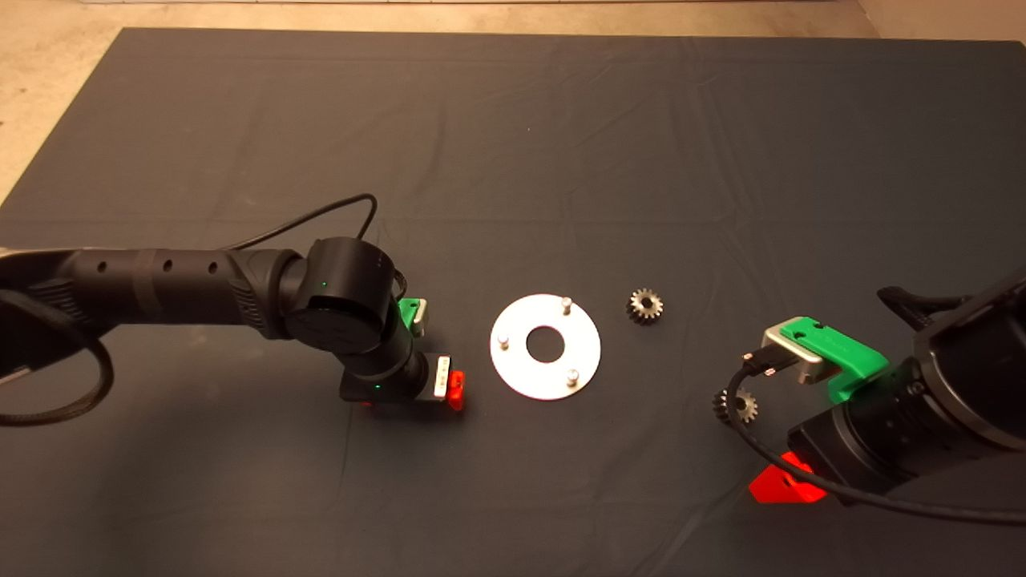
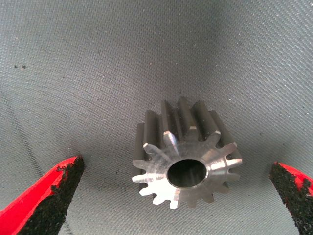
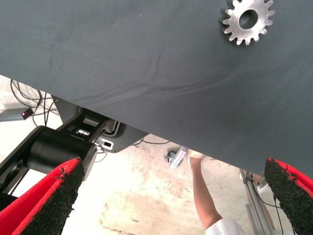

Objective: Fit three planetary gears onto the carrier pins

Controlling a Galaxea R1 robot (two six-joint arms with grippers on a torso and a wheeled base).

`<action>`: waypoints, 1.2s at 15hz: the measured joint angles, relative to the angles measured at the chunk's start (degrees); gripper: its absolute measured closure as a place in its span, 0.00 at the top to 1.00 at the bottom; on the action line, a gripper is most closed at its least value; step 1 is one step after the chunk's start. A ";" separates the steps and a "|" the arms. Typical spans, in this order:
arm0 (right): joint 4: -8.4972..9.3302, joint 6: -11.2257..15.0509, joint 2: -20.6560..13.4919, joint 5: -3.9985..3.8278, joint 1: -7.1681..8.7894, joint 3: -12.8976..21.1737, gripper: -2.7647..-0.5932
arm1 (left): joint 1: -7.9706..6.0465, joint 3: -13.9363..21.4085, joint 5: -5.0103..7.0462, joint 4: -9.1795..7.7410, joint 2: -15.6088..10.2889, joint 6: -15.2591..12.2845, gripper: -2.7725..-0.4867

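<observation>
The flat silvery disc [image 1: 513, 365] lies mid-mat with three bare carrier pins [image 1: 566, 304] upright on it. One planetary gear [image 1: 644, 306] lies just right of the disc. A second gear [image 1: 739, 406] lies further right, beside my right gripper [image 1: 781, 483]; it also shows in the right wrist view [image 3: 248, 19]. A third gear [image 2: 188, 161] lies on the mat between the open fingers [image 2: 54, 191] of my left gripper [image 2: 177, 169]. In the head view the left gripper [image 1: 453, 390] points down just left of the disc and hides that gear. The right gripper [image 3: 173, 166] is open and empty.
The dark mat [image 1: 513, 160] covers the table. A cable [image 1: 753, 433] loops from the right wrist across the mat near the second gear. Past the mat's edge the right wrist view shows the floor, a black machine base [image 3: 54, 147] and a person's leg [image 3: 203, 196].
</observation>
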 joint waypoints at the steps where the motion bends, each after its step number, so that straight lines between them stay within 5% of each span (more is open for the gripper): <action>1: 0.01 0.00 0.00 0.02 0.00 0.00 0.99 | 0.00 -0.07 0.02 -0.01 0.00 0.05 1.00; 18: 0.01 0.00 0.00 0.02 0.00 0.00 0.99 | -0.13 -1.41 1.33 -0.60 1.46 1.10 1.00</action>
